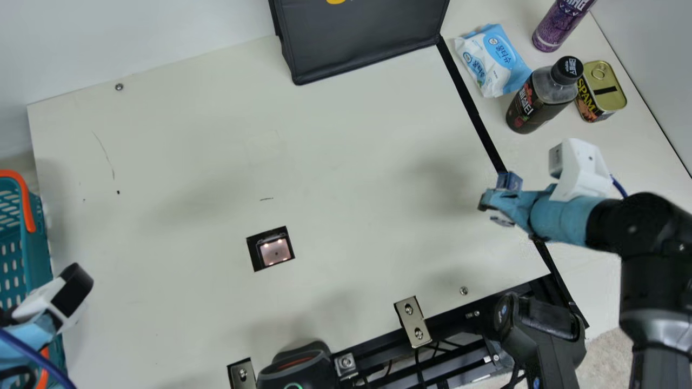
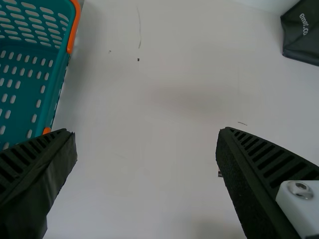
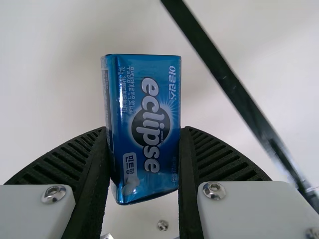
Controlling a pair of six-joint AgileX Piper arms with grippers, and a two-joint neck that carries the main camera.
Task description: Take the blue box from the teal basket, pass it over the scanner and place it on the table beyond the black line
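Just beside the black line (image 1: 473, 111), the right claw (image 1: 490, 200) has the blue box (image 3: 144, 114) pinched tight, above the worktop (image 1: 346, 146)! Well apart from that line, the left claw (image 1: 35, 330) gapes wide.

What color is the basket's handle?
The basket has an orange handle, best seen in the left wrist view.

Blue box (image 3: 117, 109): one, near the black line (image 1: 477, 116)
Teal basket (image 1: 39, 243): one, well left of the line
Black bag (image 1: 362, 40): one, left of the line
Lit square window (image 1: 274, 253): one, left of the line
Blue-and-white pack (image 1: 494, 59): one, beyond the line
Dark bottle (image 1: 540, 100): one, beyond the line
Purple container (image 1: 559, 24): one, beyond the line
Gold-topped tin (image 1: 603, 89): one, beyond the line
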